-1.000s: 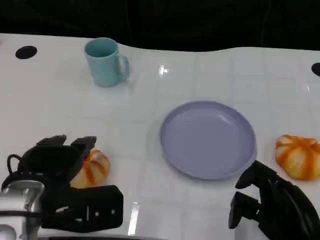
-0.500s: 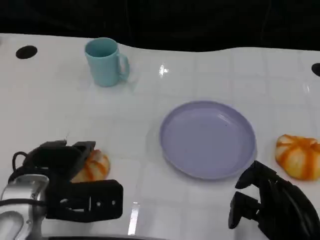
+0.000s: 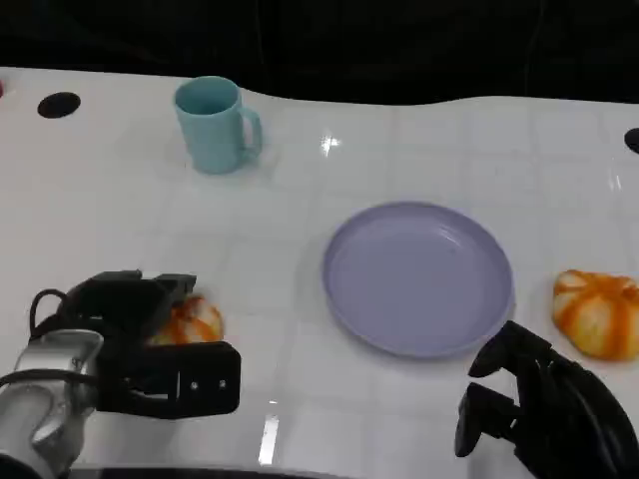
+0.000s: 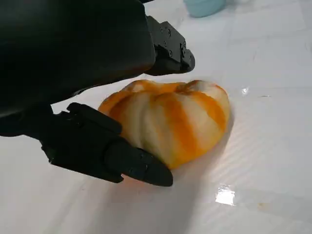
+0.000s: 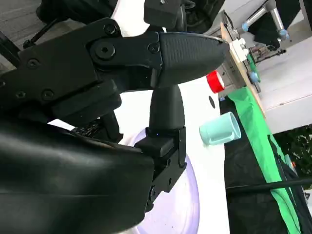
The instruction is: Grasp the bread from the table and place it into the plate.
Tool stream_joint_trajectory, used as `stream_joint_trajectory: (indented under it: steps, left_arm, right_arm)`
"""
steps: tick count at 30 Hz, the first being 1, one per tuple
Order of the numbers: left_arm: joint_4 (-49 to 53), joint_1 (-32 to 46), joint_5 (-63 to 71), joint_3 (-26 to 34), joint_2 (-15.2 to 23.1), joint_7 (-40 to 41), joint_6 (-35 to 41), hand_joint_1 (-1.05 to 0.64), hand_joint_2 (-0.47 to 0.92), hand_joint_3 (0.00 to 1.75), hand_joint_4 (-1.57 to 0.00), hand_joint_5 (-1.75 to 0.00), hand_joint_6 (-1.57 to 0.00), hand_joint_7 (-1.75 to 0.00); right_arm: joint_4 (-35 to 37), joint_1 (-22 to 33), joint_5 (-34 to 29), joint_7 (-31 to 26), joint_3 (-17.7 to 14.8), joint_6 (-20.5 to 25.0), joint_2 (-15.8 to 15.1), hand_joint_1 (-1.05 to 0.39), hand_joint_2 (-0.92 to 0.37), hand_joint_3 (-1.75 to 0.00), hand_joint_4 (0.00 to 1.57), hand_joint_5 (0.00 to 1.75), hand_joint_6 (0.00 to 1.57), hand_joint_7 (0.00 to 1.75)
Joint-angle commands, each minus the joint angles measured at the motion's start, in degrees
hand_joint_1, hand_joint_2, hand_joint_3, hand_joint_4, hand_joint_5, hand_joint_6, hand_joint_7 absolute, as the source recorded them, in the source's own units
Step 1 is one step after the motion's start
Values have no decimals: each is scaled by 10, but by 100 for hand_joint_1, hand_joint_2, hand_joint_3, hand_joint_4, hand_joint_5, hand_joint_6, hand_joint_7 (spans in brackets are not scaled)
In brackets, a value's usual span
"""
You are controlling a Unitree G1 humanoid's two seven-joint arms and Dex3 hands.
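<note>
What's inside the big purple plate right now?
Nothing yet. The purple plate shows its bare surface. One bread sits on the table at the left hand, another bread to the plate's right.

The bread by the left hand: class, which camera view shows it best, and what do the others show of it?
The left wrist view: the bread shows large between the left hand's fingers. The head view shows it small and half covered by that hand.

Table [image 3: 120,210] glossy white; plate [image 3: 417,277] smooth, plastic-looking; bread [image 4: 170,119] matt; left robot hand [image 3: 150,344] matt black.
</note>
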Motion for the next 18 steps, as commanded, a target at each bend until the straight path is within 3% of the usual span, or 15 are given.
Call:
stream_joint_trajectory:
  steps: [1,7,8,9,10,11,12,13,14,15,18]
  left_arm:
    - [51,-10,-5,-14,2,26,-4,-39,86,0,-12,-3,-21,-2]
    - [62,-16,-14,-24,4,34,-7,-39,86,0,-12,-3,-21,-1]
    - [78,-14,-41,-7,1,49,-35,-39,86,0,-12,-3,-21,-1]
    - [92,-13,-61,5,-1,61,-58,-37,89,17,-51,-37,-60,-20]
    - [104,-14,-76,12,-2,71,-75,-36,91,28,-66,-75,-86,-29]
    - [114,-13,-86,17,-3,88,-91,-35,91,31,-71,-88,-95,-32]
    - [122,-14,-89,17,-3,101,-100,-34,89,33,-77,-113,-103,-50]
    - [132,-13,-83,12,-3,131,-112,-33,87,37,-79,-131,-100,-75]
    - [142,-14,-78,8,-3,156,-121,-32,90,41,-79,-152,-85,-121]
    - [151,-15,-75,4,-3,173,-128,-34,91,46,-82,-165,-69,-153]
    - [168,-20,-77,-1,-3,199,-144,-37,92,50,-78,-174,-56,-172]
  right_arm:
    - [-6,0,1,-4,-3,2,-3,-55,-92,-44,72,175,43,173]
    - [-6,0,1,-4,-3,2,-4,-55,-92,-44,72,175,44,172]
    - [-6,0,4,-2,-4,2,-4,-55,-92,-44,72,175,44,172]
    - [-7,1,6,0,-4,2,-4,-54,-92,-44,73,175,44,172]
    - [-7,1,8,1,-5,2,-4,-54,-92,-44,73,175,44,173]
    - [-7,1,10,2,-5,3,-4,-54,-92,-44,73,175,45,173]
    - [-8,1,11,2,-6,4,-5,-54,-92,-44,73,175,45,173]
    - [-5,1,11,4,-6,1,-5,-53,-92,-45,73,175,45,173]
    - [-4,0,10,4,-6,0,-5,-53,-92,-45,73,175,45,173]
    - [-3,0,10,4,-6,-1,-4,-54,-92,-45,73,175,45,173]
    - [-4,0,9,2,-6,2,-4,-54,-92,-45,73,175,45,173]
